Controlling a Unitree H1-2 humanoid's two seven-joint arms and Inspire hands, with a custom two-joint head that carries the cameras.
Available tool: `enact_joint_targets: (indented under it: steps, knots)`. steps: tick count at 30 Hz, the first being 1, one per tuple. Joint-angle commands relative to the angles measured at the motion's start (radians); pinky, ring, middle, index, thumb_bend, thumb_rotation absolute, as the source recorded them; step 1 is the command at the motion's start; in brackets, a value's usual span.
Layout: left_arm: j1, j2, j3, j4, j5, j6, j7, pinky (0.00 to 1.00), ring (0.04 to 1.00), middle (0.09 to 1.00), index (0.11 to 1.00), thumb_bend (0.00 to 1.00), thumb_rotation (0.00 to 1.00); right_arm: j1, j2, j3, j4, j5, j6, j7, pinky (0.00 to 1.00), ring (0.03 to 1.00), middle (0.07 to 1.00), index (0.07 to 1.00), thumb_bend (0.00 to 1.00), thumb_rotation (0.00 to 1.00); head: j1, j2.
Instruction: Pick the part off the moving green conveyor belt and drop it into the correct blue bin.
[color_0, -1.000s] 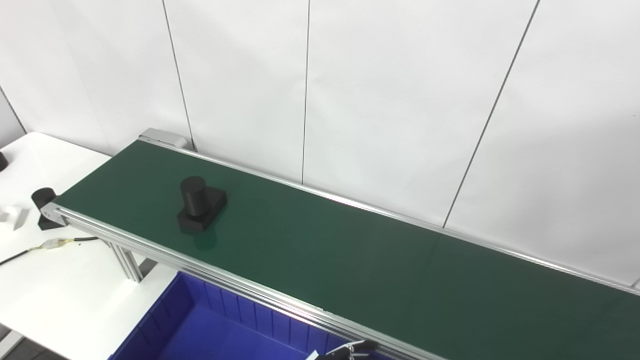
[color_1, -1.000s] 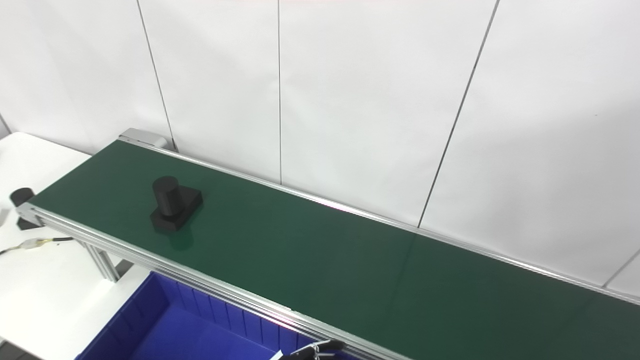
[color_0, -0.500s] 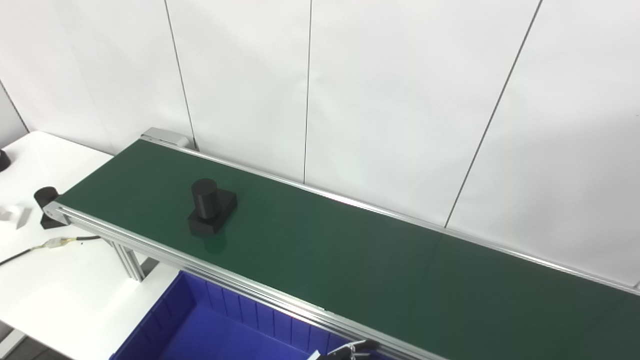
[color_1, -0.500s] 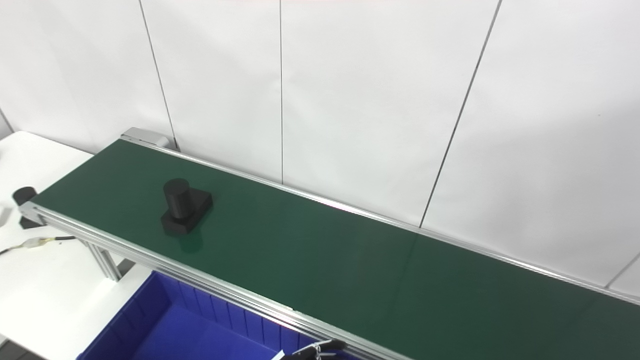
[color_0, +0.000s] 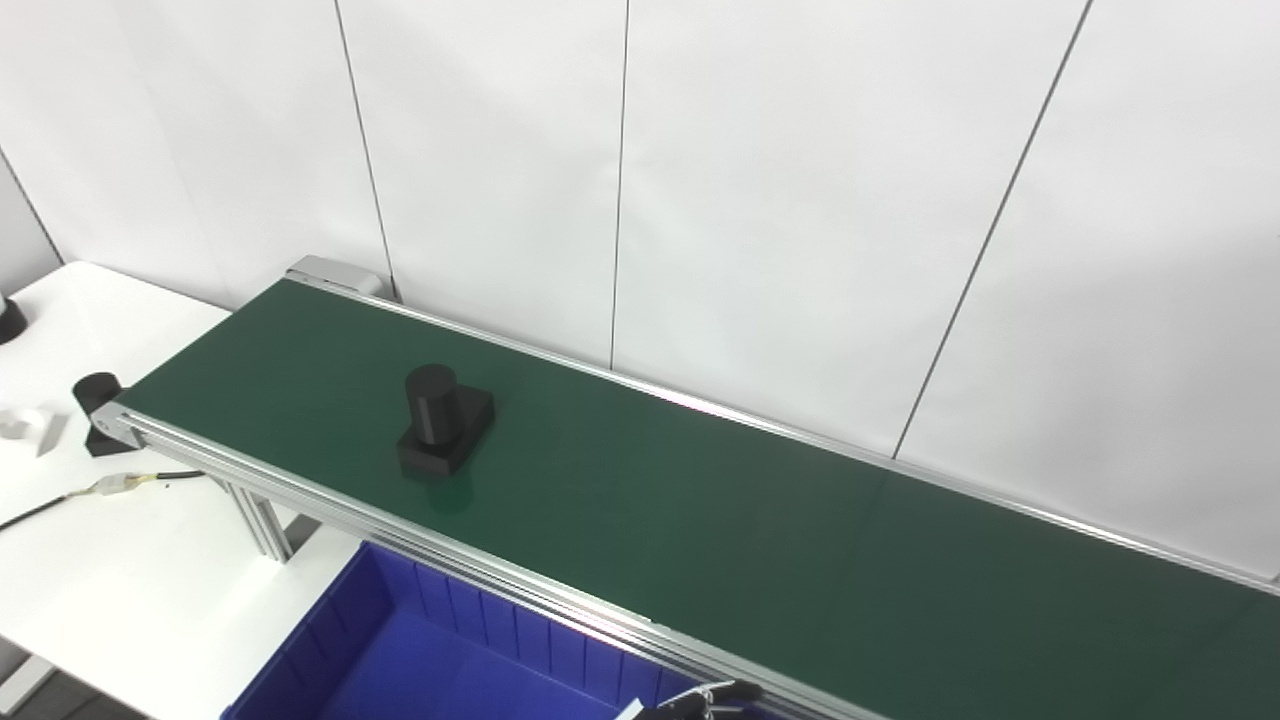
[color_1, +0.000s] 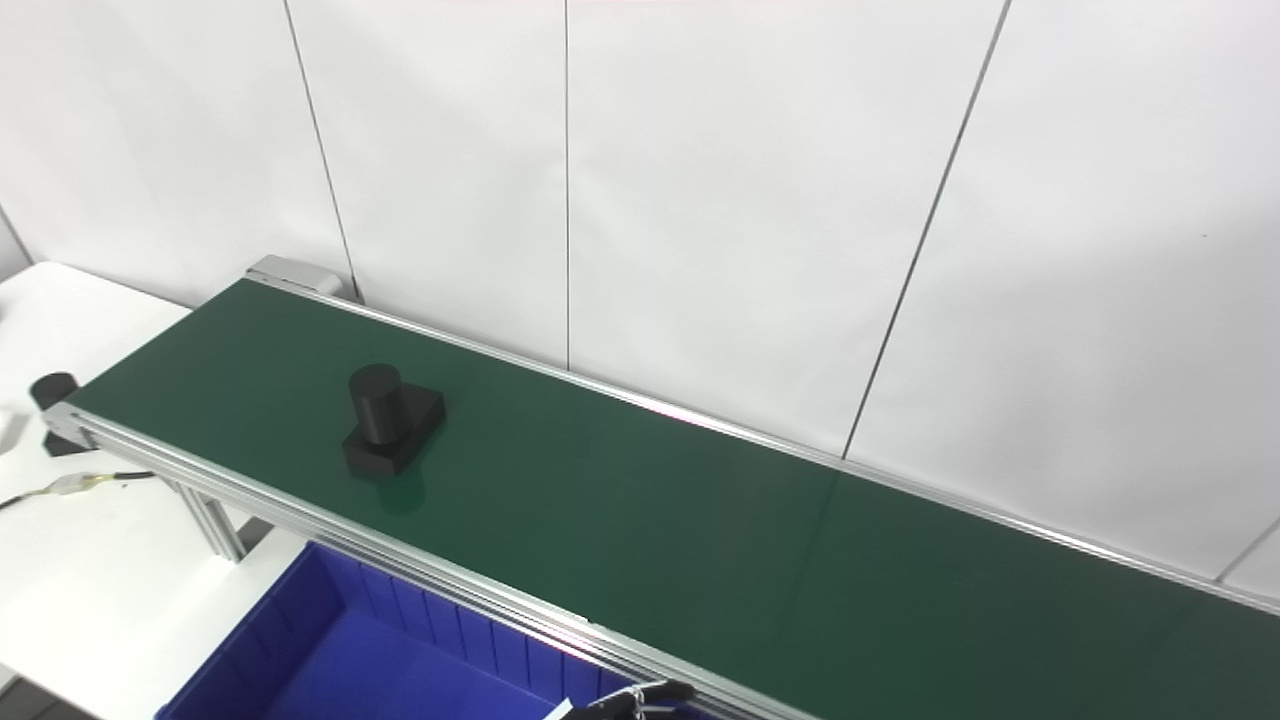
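White wall panels (color_0: 800, 200) with thin dark seams fill the background behind everything. Green conveyor belt (color_0: 700, 520) runs diagonally from the upper left down to the lower right, framed by silver aluminium rails (color_0: 500, 575), with a grey end cap (color_0: 325, 272) at its far left corner and a slotted leg (color_0: 262, 520) under its near left end. To the left, the white bench (color_0: 110, 570) carries the small clutter. Below the belt's near rail sits the blue bin (color_0: 420, 650), its ribbed inner wall facing up and its interior showing nothing but blue floor where visible.

On the belt, towards its left end, rests the black part (color_0: 442, 420): an oblong base with an upright cylinder standing on it, clear of both rails, with a faint reflection on the green surface in front of it. Nothing lies between the part and the bin except the near rail.

On the bench, just beside the belt's left corner, stands a small black cylinder piece (color_0: 97, 388); another dark object (color_0: 8, 320) is cut by the left edge. A white block (color_0: 25, 425) lies near them, and a thin cable with a pale connector (color_0: 118, 484) trails across the bench.

At the bottom edge, only dark fingertips of the left robot hand (color_0: 700, 703) show, over the bin's edge; whether they are apart or together I cannot tell. The right robot hand is out of view.
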Motion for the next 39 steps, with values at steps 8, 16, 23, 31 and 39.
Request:
enact_joint_targets:
  steps: [8,16,23,31,39]
  knots:
    - [-0.004,-0.014,-0.006,-0.035,0.003,-0.045,0.001,0.66,0.747,0.779,0.841,0.99,0.33,-0.001,-0.003,-0.008,-0.040,0.009,-0.055,0.005,0.69,0.777,0.823,0.844,0.65,0.14,0.000,0.011]
    - [-0.001,-0.015,-0.009,-0.039,0.002,-0.044,0.003,0.67,0.753,0.780,0.842,0.98,0.33,0.006,-0.004,-0.011,-0.060,-0.001,-0.065,-0.001,0.68,0.760,0.813,0.841,0.65,0.14,-0.004,0.021]
    - [-0.002,-0.017,-0.009,-0.040,0.005,-0.045,0.005,0.66,0.753,0.778,0.843,0.98,0.33,0.020,-0.007,-0.017,-0.107,0.000,-0.075,-0.005,0.66,0.744,0.802,0.834,0.66,0.13,-0.003,0.023]
    - [-0.002,-0.013,-0.010,-0.044,0.004,-0.044,0.003,0.65,0.749,0.778,0.847,0.97,0.32,0.040,-0.016,-0.025,-0.228,-0.011,-0.074,-0.009,0.66,0.744,0.799,0.829,0.69,0.11,-0.013,0.026]
    - [-0.007,-0.011,-0.008,-0.039,0.003,-0.043,0.003,0.65,0.749,0.778,0.846,0.97,0.32,0.035,-0.025,-0.059,-0.387,-0.055,-0.042,-0.030,0.67,0.760,0.809,0.839,0.72,0.14,-0.019,0.023]
